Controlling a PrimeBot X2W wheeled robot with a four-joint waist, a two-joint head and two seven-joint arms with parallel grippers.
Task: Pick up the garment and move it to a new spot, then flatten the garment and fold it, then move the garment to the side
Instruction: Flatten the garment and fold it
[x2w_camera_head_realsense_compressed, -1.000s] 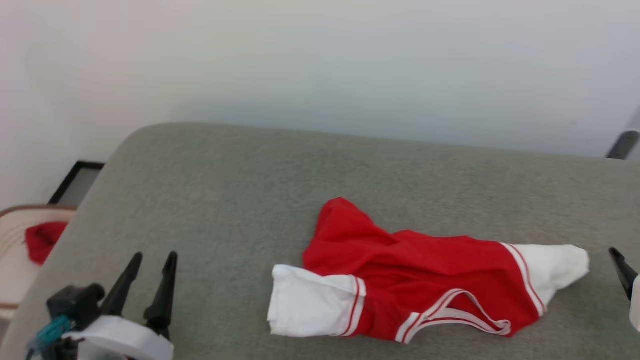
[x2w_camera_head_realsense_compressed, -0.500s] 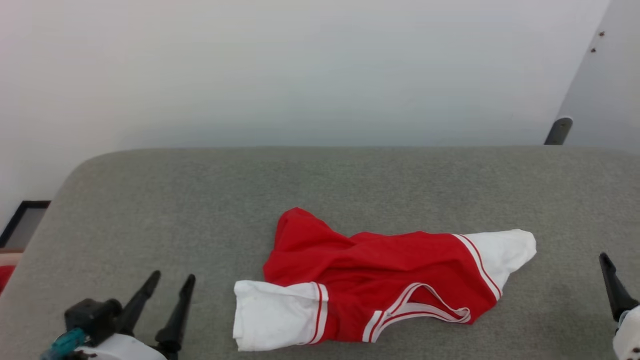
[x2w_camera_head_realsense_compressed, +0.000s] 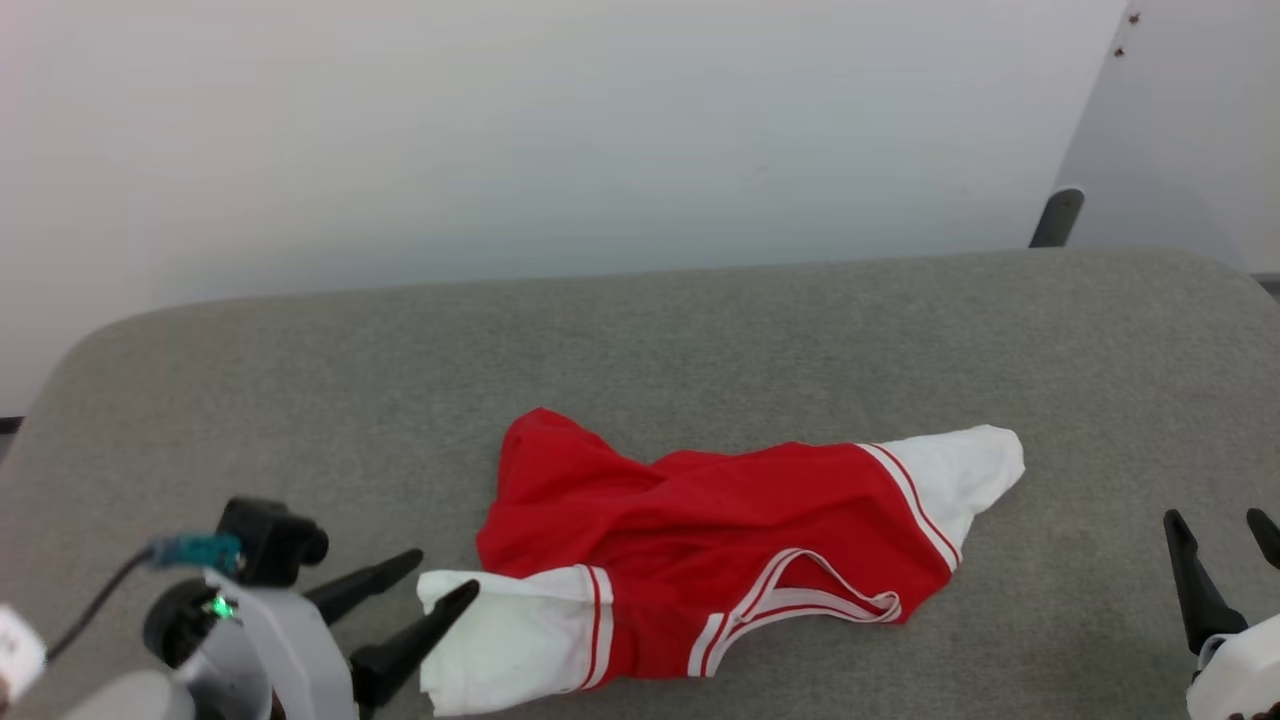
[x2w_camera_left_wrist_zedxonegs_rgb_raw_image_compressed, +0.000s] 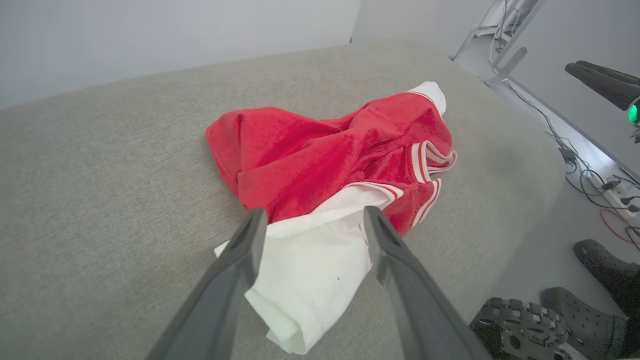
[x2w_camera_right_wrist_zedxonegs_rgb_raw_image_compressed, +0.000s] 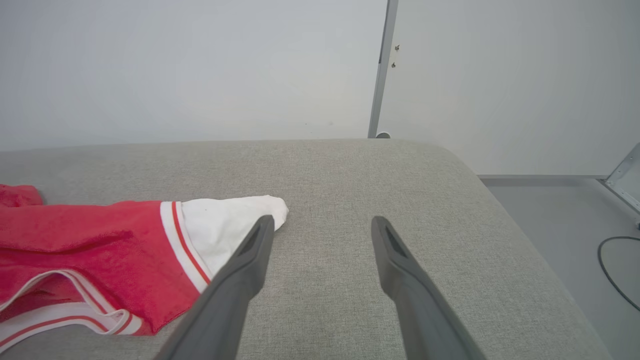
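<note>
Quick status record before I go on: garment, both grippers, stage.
garment: crumpled, unfolded, lying on the grey surface
left gripper: open, at the edge of the white sleeve; contact unclear
right gripper: open, holding nothing, apart from the garment, to its right
stage: garment not yet picked up

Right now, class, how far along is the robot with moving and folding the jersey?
Done: nothing; the garment lies crumpled on the grey cushion. In hand: the open left gripper is poised at one white sleeve; the right gripper is open. Left: lifting, moving, flattening, folding, setting aside.
</note>
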